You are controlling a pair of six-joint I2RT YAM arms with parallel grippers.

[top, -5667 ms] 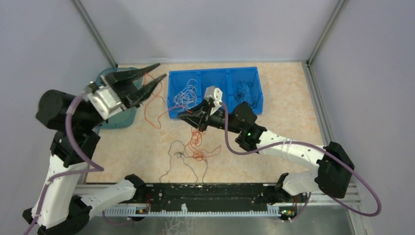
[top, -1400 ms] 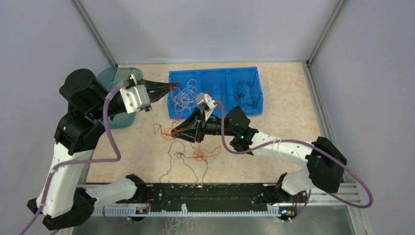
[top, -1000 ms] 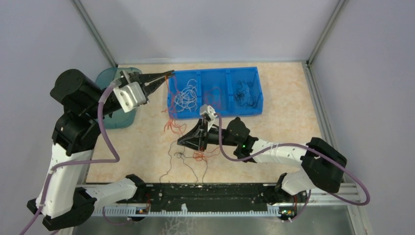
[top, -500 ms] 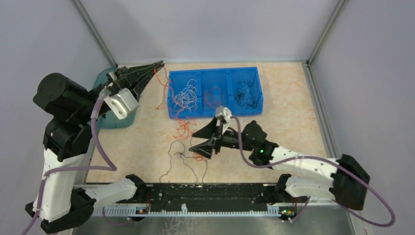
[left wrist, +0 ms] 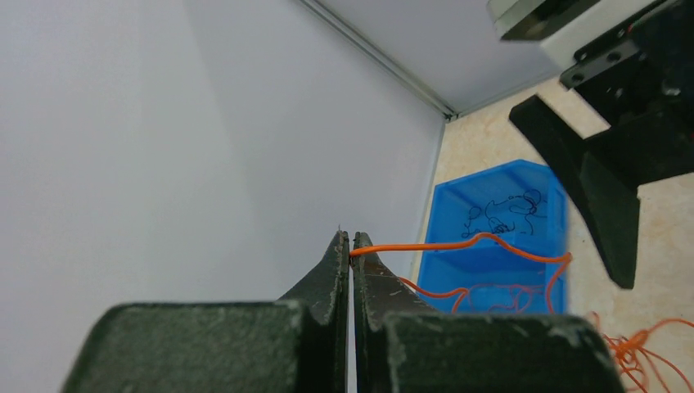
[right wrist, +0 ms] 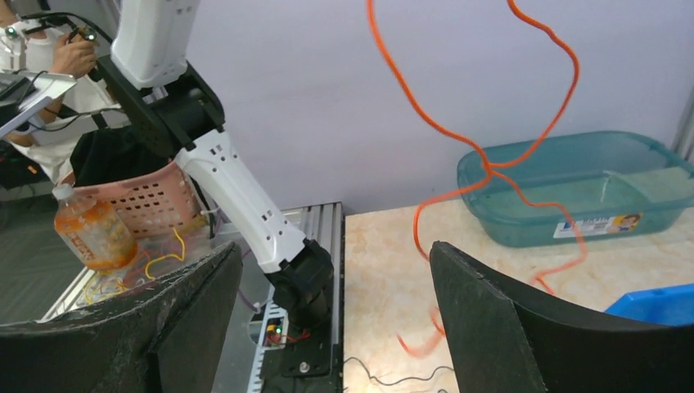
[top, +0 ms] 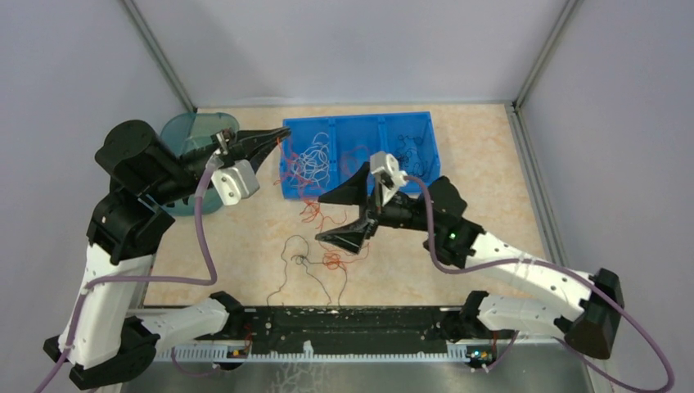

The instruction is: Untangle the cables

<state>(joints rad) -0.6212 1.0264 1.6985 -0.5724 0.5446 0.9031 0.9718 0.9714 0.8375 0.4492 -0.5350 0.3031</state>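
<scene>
My left gripper (top: 282, 133) is shut on one end of an orange cable (top: 309, 211), just left of the blue bin (top: 360, 118). The left wrist view shows that cable (left wrist: 458, 243) pinched at the closed tips (left wrist: 350, 246) and running off over the bin (left wrist: 499, 270). From there it hangs down to an orange clump (top: 331, 260) on the table, beside a thin black cable (top: 296, 260). My right gripper (top: 327, 217) is wide open above the table with nothing between its fingers. In its wrist view the orange cable (right wrist: 446, 131) dangles in front of the open gripper (right wrist: 335, 250).
The blue bin has three compartments: white cables (top: 311, 160) at the left, orange ones in the middle, black ones (top: 409, 155) at the right. A teal tub (top: 184, 131) stands at the far left, also in the right wrist view (right wrist: 573, 188). The left arm's base (right wrist: 245, 205) sits at the near edge.
My right gripper has opened and let go of the orange cable. My left gripper, still shut on the cable, swung out left, then back right to the bin's edge.
</scene>
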